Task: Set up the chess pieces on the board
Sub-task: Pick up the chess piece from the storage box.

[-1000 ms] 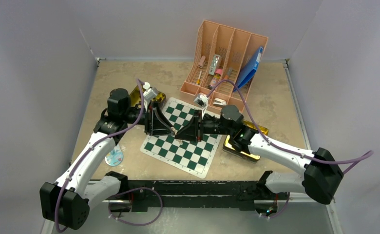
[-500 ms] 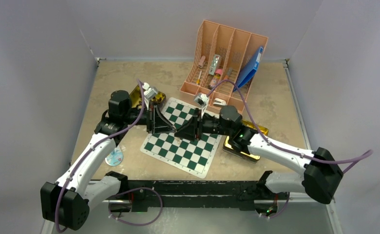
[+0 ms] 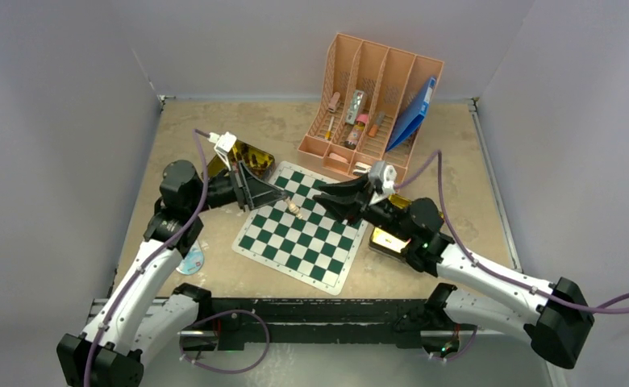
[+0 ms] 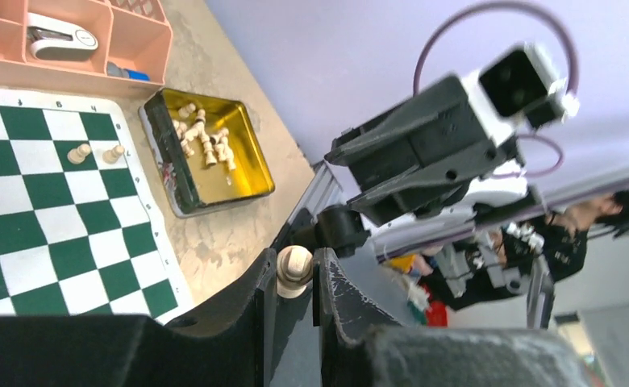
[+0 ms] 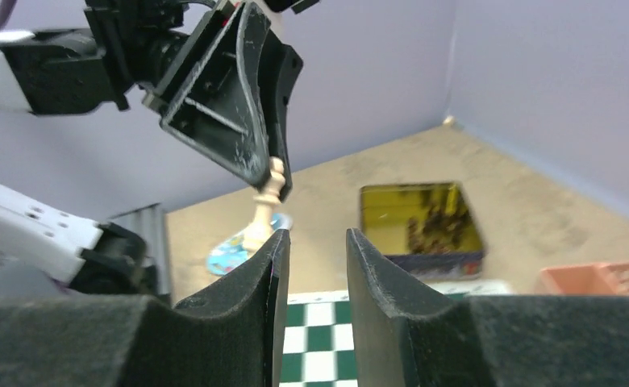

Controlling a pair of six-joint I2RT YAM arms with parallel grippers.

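Here, my left pincer (image 4: 294, 260): closed down on a pale chess piece (image 4: 293, 274), nipped near its top end between the two tips, the body hanging below.
Held piece, place: over the far-left part of the board (image 3: 311, 250); whether its foot touches a square I cannot tell.
My right pincer (image 5: 317, 238): a narrow gap between the fingers with nothing in it; it points at the left pincer's tips from the other side of the board.
The two pincers: near one another above the board, apart.
Lie of the board: flat on the bench (image 3: 214, 129), turned at an angle to its edges.
Standing on the board: two pale pieces (image 4: 79, 152), side by side on squares by the edge next to the tin on my right.
That right-hand gold tin (image 4: 160, 153): just beside the board, pale pieces lying loose inside.
The left-hand gold tin (image 5: 421, 256): by the board's far-left corner, dark shapes inside, blurred.
The pink organiser (image 3: 351, 72): beyond the board, with a blue folder (image 3: 414, 113) leaning in its right slot.
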